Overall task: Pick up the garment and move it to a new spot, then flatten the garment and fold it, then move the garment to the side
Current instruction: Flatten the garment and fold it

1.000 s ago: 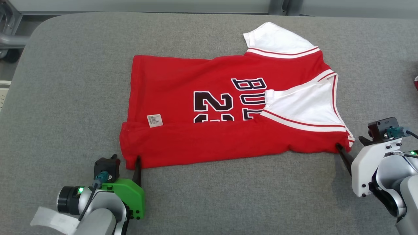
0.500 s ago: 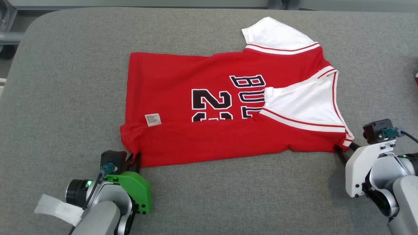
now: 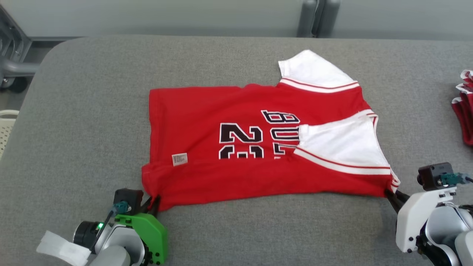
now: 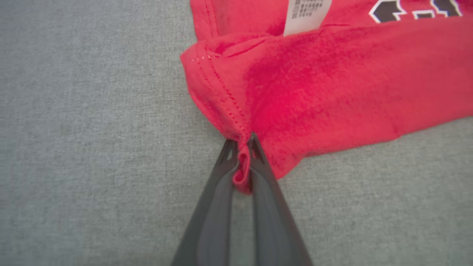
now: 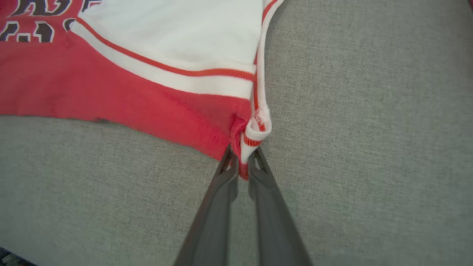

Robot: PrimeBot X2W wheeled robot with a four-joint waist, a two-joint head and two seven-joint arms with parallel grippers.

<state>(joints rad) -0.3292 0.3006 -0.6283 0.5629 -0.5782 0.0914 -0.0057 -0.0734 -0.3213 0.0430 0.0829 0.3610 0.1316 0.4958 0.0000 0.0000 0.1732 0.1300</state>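
The garment [image 3: 236, 155] is a red jersey with white sleeves and black lettering, lying partly folded on the grey table. My left gripper [image 3: 154, 201] is shut on its near left corner; the left wrist view shows red hem [image 4: 242, 173] pinched between the two dark fingers. At the near right corner my right gripper [image 3: 391, 194] is shut on the garment, and the right wrist view shows the red-and-white trim [image 5: 249, 147] caught between its fingers. One white sleeve [image 3: 342, 146] is folded over the jersey's front, hiding part of the lettering.
The grey padded table [image 3: 81, 122] has free room to the left of and in front of the jersey. A second red-and-white cloth [image 3: 463, 107] lies at the table's right edge. A metal frame [image 3: 14, 59] stands beyond the far left corner.
Both grippers have closed on the near corners of the garment. The camera has tilted, so the whole scene sits lower in the picture and the back wall shows.
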